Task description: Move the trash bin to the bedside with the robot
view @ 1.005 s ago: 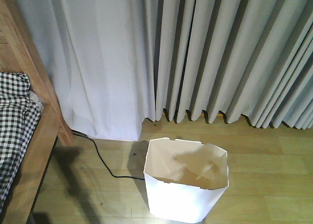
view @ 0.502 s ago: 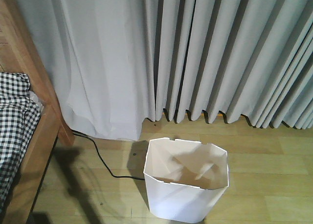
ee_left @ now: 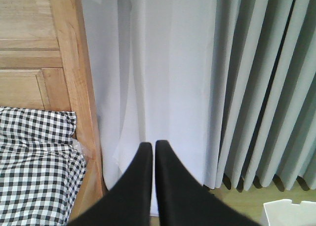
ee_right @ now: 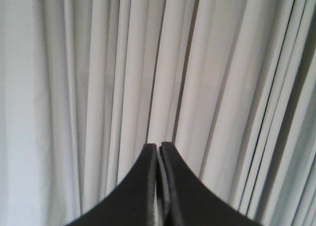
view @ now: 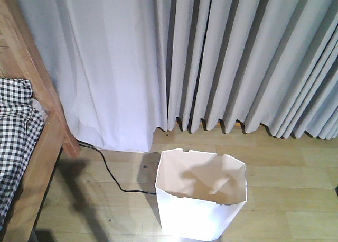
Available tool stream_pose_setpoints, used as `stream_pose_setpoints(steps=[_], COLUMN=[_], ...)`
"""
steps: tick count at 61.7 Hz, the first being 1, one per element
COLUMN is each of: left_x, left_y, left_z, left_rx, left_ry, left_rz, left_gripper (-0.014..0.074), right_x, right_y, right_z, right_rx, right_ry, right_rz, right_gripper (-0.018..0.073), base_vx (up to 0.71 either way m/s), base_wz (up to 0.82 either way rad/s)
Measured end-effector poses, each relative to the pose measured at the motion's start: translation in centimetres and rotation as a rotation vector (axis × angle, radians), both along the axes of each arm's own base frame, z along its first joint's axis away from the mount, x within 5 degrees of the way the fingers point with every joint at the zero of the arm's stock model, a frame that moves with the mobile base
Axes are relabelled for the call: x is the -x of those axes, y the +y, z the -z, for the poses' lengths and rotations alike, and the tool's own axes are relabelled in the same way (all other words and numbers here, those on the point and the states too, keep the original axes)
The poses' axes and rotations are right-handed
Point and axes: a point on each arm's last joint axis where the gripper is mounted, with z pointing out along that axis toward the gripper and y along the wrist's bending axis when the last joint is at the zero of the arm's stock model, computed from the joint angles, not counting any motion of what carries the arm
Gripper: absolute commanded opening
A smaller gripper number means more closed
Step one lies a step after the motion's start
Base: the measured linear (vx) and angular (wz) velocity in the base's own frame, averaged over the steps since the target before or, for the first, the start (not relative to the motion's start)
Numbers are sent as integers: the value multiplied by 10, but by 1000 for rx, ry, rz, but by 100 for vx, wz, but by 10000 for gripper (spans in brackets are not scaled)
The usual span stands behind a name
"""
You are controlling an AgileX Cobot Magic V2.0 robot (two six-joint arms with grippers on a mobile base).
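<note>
The white trash bin point(view: 196, 216) stands upright on the wooden floor, in the lower middle of the front view, its cream inside showing. The bed is at the left, with a light brown wooden frame point(view: 38, 163) and black-and-white checked bedding point(view: 16, 131). There is a strip of floor between bin and bed. In the left wrist view my left gripper point(ee_left: 150, 145) is shut and empty, held above the floor facing the curtain; the bed post point(ee_left: 74, 88), the bedding point(ee_left: 34, 162) and a corner of the bin point(ee_left: 291, 211) show. My right gripper point(ee_right: 158, 146) is shut and empty, facing the curtain.
Grey-white curtains point(view: 222, 62) hang to the floor across the back. A black cable point(view: 110, 173) runs over the floor from under the curtain near the bed post to behind the bin's left side. Light wooden floor point(view: 285, 168) lies right of the bin.
The bin, bed and cable stay where they were. The shadows inside the bin have shifted and changed shape, and a small black tip has come into view at the right edge of the front view.
</note>
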Motion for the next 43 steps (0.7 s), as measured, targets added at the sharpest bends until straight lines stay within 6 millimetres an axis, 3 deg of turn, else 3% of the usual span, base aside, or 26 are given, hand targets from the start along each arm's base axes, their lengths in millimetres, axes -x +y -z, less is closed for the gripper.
stream_pose_setpoints(steps=[10,20,43], left_x=[0,0,0], left_y=[0,0,0], left_z=[0,0,0], left_rx=[0,0,0], left_ry=[0,0,0], left_rz=[0,0,0], left_gripper=[-6,-6,-6], right_x=[3,9,9], right_y=[0,0,-1], right_z=[5,34,42], right_rx=[2,-66,-84], right_ry=[-31,-100,-47], right_rz=[3,5,10], right_gripper=[-9,-9,-9], base_vx=[0,0,0], base_wz=[0,0,0])
